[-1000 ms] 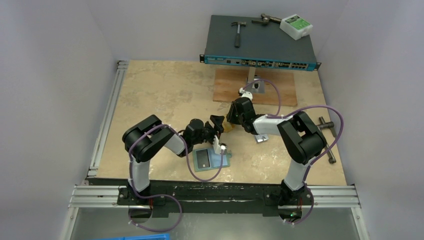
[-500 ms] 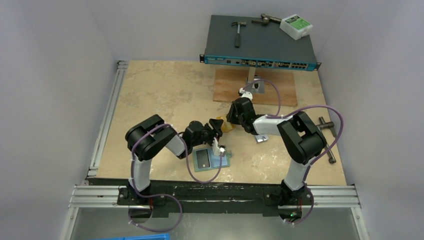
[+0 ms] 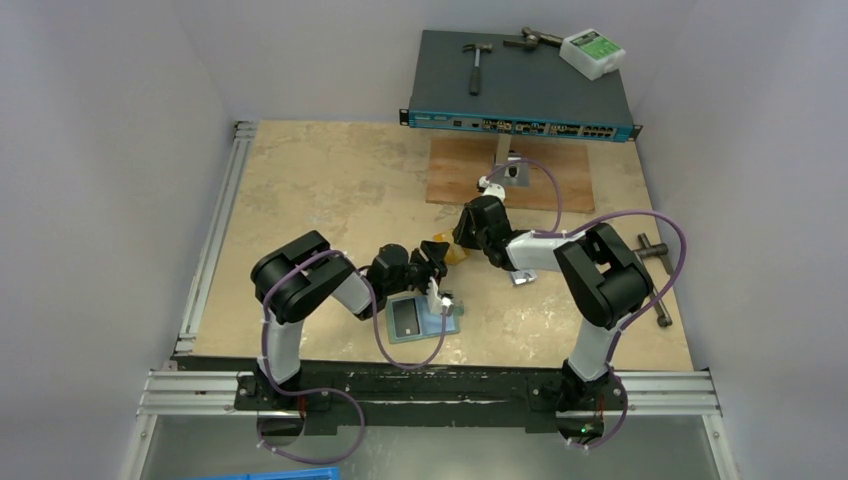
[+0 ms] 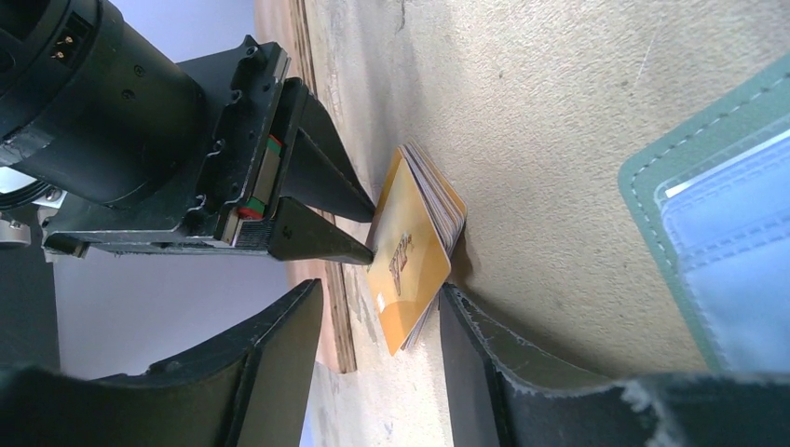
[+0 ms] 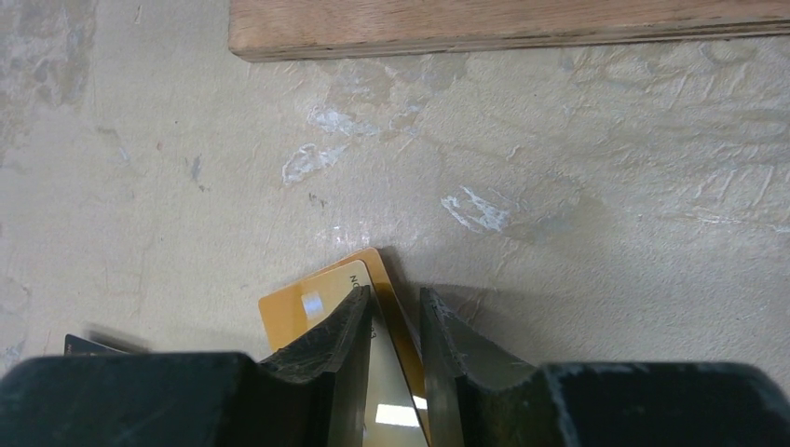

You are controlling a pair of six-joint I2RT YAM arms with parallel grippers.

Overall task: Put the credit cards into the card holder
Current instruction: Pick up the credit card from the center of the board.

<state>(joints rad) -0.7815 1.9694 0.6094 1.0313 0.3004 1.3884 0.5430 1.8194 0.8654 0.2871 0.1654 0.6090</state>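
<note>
The credit cards (image 4: 410, 247) are a small stack with an orange one on top. The stack stands tilted up on one long edge on the table, and also shows in the right wrist view (image 5: 303, 312) and the top view (image 3: 452, 252). My right gripper (image 5: 394, 298) is nearly shut, its tips holding the stack by its edge. My left gripper (image 4: 377, 298) is open, one finger on each side of the stack's near corner. The teal card holder (image 3: 425, 336) lies open just in front, a dark card (image 3: 406, 318) on its pale blue lining (image 4: 736, 242).
A wooden board (image 3: 505, 175) lies behind the grippers, its edge in the right wrist view (image 5: 503, 23). A dark network box (image 3: 520, 85) with hammers and a white box stands at the back. A metal tool (image 3: 655, 275) lies at the right.
My left gripper has moved a little nearer and lower, closing in round the tilted card stack. The right gripper and the card holder have stayed in place.
</note>
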